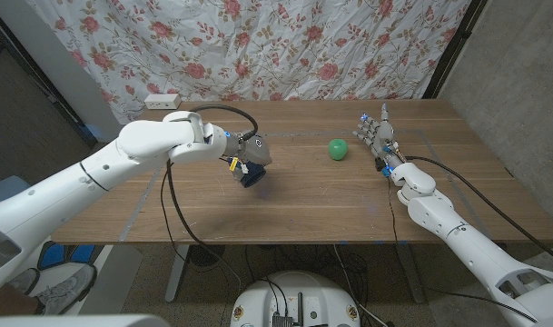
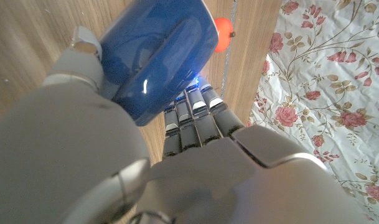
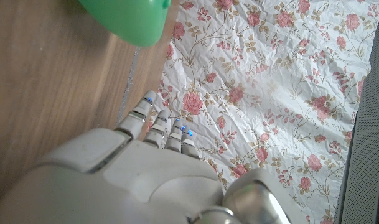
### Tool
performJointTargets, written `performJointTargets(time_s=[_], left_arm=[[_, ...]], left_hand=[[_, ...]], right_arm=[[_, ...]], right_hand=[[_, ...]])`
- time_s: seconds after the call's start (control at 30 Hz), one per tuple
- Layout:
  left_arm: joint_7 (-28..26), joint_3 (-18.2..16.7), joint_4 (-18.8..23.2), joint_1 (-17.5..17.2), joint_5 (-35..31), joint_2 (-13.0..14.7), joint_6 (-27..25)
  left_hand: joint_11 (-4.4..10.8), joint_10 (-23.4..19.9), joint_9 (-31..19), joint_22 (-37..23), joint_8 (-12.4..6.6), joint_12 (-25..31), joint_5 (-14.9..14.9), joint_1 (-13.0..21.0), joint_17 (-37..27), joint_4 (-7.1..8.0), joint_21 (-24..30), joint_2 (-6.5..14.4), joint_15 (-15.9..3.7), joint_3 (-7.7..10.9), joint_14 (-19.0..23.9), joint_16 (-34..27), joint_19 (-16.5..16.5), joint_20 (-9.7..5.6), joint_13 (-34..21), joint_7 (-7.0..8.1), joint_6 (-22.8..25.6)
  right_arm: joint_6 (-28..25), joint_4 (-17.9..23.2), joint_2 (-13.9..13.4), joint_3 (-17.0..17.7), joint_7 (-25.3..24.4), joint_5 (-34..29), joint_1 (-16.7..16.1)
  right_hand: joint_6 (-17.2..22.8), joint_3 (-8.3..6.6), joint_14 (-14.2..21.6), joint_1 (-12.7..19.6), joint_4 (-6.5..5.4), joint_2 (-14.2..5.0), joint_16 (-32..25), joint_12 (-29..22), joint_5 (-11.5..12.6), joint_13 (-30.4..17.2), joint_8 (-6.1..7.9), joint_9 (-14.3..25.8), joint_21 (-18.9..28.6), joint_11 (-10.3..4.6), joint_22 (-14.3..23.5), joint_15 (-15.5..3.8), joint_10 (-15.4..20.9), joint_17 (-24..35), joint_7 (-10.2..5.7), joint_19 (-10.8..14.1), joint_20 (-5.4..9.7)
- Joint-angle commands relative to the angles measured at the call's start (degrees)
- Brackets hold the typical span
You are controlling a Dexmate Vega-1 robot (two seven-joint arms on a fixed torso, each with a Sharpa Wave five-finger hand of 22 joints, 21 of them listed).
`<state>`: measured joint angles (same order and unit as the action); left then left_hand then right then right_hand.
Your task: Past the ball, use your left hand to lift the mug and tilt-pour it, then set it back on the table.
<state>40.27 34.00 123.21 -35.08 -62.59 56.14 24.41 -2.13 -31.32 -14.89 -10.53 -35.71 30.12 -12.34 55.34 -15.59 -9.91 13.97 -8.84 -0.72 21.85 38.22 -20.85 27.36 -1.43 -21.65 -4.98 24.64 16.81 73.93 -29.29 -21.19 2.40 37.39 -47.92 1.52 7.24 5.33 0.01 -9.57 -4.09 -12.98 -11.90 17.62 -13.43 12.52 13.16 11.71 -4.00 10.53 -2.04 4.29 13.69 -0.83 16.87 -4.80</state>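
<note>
My left hand grips a blue mug left of the table's middle. The mug hangs under the hand, tipped over, with its shadow on the wood below. In the left wrist view the blue mug is held between the thumb and fingertips of my left hand, away from the palm. A green ball rests on the table to the right of the mug. My right hand stands further right, fingers apart and pointing up, holding nothing. The green ball shows beyond my right hand in the right wrist view.
A white power strip lies at the table's back left edge, before a floral curtain. A small orange round thing shows past the mug in the left wrist view. Bare wooden table stretches in front of the mug.
</note>
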Motion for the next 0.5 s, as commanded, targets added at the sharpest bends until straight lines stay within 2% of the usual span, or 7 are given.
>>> performJointTargets(time_s=[0.03,0.5], left_arm=[[-0.88,-0.99,-0.59,-0.59,0.61,-0.47,-1.23],[-3.82,-5.06,-1.18,-3.79,8.01,1.03,-6.39]], left_hand=[[11.09,-12.18,-1.09,-0.07,-14.77,0.33,-0.23,1.14,-0.2,0.7,-0.13,14.98,-11.04,1.24,3.58,-0.16,0.52,0.15,-11.26,4.98,5.66],[11.0,-12.86,-0.68,-0.08,-15.16,0.4,-0.17,0.94,-0.44,0.52,0.01,15.32,-11.2,1.4,4.26,-0.26,1.11,0.18,-11.43,4.92,6.37]], right_arm=[[0.0,0.02,-0.01,0.0,-0.01,0.0,0.0],[0.02,-0.04,0.0,0.0,0.02,0.01,0.03]], right_hand=[[0.4,0.13,0.53,-0.47,-0.31,-2.78,-0.28,-0.28,0.46,-0.24,0.29,0.28,0.27,-0.14,0.09,-0.26,0.03,0.21,-0.1,0.16,0.02],[0.44,0.14,0.46,-0.47,-0.31,-2.78,-0.25,-0.35,0.46,-0.25,0.3,0.28,0.28,-0.19,0.09,-0.51,0.19,0.22,-0.09,0.2,0.07]])
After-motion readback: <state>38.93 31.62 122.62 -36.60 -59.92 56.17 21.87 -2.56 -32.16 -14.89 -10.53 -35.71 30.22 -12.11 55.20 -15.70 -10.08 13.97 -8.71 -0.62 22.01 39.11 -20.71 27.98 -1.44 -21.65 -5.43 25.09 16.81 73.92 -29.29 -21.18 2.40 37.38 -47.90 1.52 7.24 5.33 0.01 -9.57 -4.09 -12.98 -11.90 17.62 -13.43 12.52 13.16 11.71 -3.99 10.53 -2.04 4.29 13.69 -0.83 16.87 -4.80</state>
